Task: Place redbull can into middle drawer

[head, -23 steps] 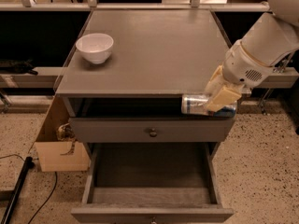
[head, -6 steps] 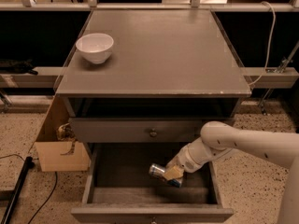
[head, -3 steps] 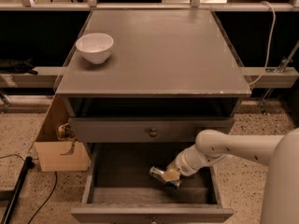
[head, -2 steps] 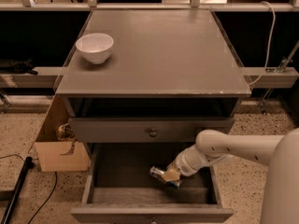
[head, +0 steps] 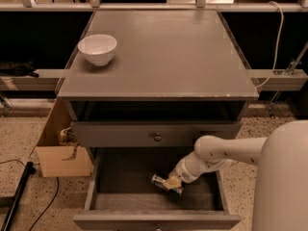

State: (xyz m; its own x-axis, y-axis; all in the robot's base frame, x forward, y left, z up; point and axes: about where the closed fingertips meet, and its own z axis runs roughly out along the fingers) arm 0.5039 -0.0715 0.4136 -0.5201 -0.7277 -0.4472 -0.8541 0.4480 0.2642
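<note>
The middle drawer (head: 115,177) is pulled out at the bottom of the grey cabinet, its front rim (head: 156,220) near the frame's lower edge. The redbull can (head: 162,182) lies on its side inside the drawer, right of centre, on or just above the floor. My gripper (head: 172,183) reaches down into the drawer from the right and is around the can's right end, its yellowish fingers (head: 173,181) closed on it. The white arm enters from the lower right.
A white bowl (head: 97,48) stands on the cabinet top at the left. The knobbed drawer above (head: 156,134) is shut. A cardboard box (head: 60,153) sits on the floor left of the cabinet. A black cable (head: 19,196) lies at the lower left.
Since 7.7 s ago the gripper has carried the can from beside the cabinet top down into the open drawer. In the last second it has barely moved.
</note>
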